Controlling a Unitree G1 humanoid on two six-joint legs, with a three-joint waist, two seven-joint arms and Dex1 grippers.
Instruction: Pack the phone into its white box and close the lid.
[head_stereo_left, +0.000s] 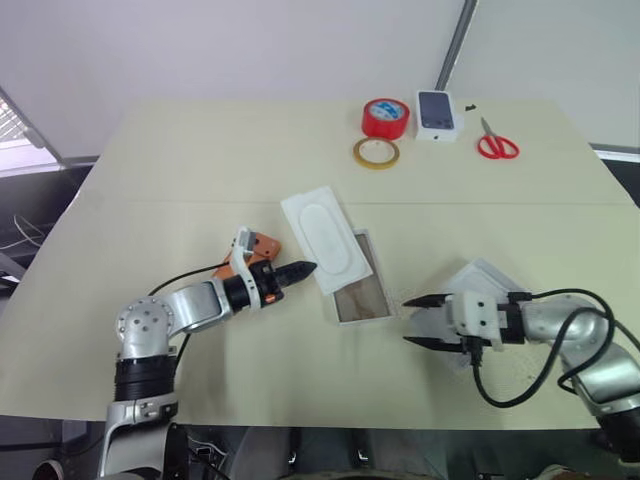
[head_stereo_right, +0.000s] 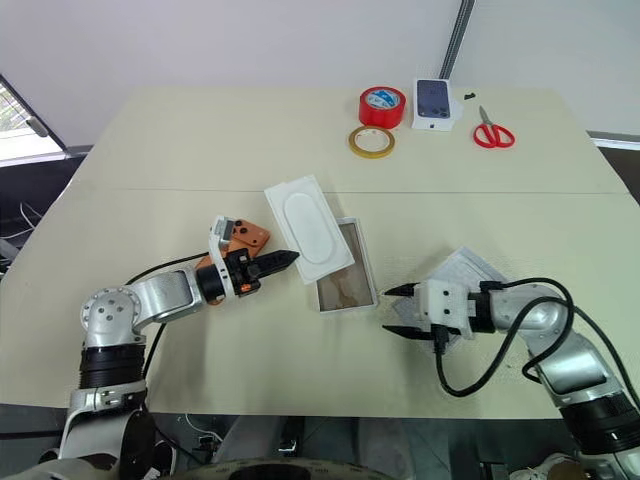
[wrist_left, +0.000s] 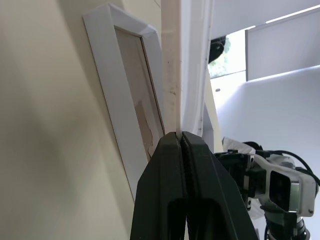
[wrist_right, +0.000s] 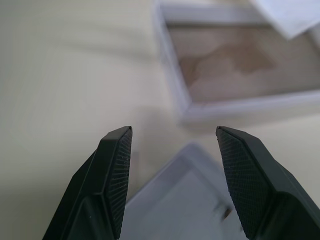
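At the table's (head_stereo_left: 180, 160) far edge we see red tape (head_stereo_left: 385, 118), a tan tape ring (head_stereo_left: 375, 152), a small phone-picture box (head_stereo_left: 438, 113) and red scissors (head_stereo_left: 496, 143).

No writing, label, brand or number can be read on anything across the surface (head_stereo_left: 180, 160).

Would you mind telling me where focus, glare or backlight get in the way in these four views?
Right wrist view: the right gripper fingers are sharp, while the white box beyond is soft and blurred. Left wrist view: bright backlight behind the flat white card washes out its upper edge. Head views: even light, soft shadows, and a glossy sheen on the box floor.
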